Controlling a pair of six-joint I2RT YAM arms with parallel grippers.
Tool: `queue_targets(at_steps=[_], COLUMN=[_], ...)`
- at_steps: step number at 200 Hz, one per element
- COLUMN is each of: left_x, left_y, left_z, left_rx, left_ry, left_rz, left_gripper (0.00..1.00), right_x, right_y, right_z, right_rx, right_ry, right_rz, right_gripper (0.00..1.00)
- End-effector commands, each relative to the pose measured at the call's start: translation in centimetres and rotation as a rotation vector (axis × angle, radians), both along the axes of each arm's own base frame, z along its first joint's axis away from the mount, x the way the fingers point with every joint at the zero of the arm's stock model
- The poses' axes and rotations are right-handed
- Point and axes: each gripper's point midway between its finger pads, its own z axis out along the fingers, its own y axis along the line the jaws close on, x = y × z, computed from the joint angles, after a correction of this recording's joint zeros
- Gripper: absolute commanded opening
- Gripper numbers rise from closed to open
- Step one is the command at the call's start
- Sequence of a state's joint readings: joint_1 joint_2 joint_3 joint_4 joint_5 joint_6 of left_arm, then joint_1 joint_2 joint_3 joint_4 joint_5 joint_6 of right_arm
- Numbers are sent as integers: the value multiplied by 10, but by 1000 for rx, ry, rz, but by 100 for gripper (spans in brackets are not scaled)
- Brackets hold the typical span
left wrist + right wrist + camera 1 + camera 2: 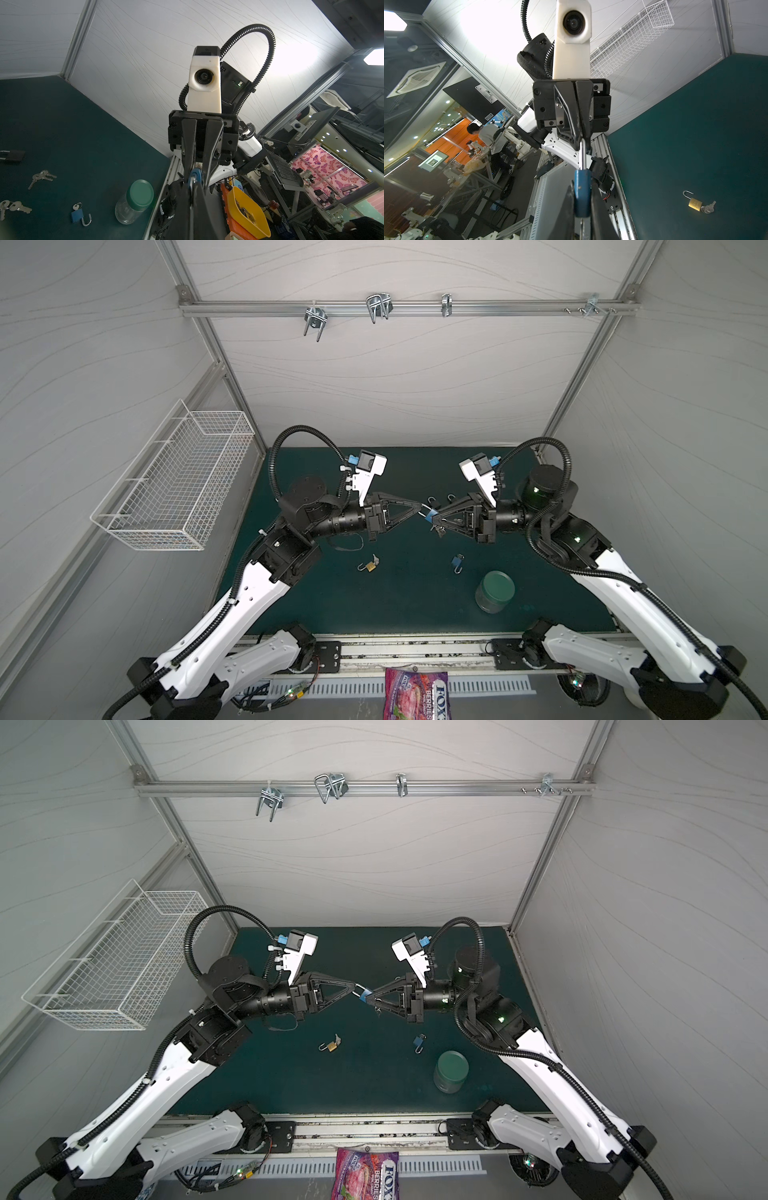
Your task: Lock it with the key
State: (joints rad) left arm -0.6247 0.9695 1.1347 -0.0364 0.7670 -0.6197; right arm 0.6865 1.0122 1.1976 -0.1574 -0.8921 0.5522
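Closing the blue padlock in mid-air

Both my arms stretch level, meeting above the mat centre: left claw from nine o'clock clenched on the shackle, right claw from three gripping the padlock body. Next, I judge: push the shackle home, then turn the key seemingly hanging beneath.

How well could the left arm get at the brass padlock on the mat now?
Probably not yet: the left fingers are shut on the shackle of the held blue padlock. The brass padlock lies uncovered on the mat, so the way looks free once they let go.
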Motion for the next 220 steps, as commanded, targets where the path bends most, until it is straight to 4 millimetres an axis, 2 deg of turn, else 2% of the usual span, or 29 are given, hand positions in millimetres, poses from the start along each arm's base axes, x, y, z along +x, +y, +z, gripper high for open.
queue_targets(at_steps=[1,29,101,125,196,220], left_x=[-4,-9,-18,-20,-23,-28], left_y=[1,-4,-20,-24,-36,-46], left_z=[4,2,-8,-15,-61,-73], left_rx=[-5,-2,0,7,117,137], left_ry=[-38,-36,-1,12,90,113], left_rz=[-4,-32,-97,-105,-122,-147], left_gripper=[0,0,0,0,0,0], right_x=[-10,-8,6,6,10,13], right_y=[-4,-3,4,2,0,4], right_z=[28,30,17,24,59,62], right_rx=[80,88,47,68,127,131], right_ry=[-49,-42,-59,-78,-138,-135], right_rz=[39,36,-18,-31,-62,-52], right_gripper=[0,0,0,0,0,0])
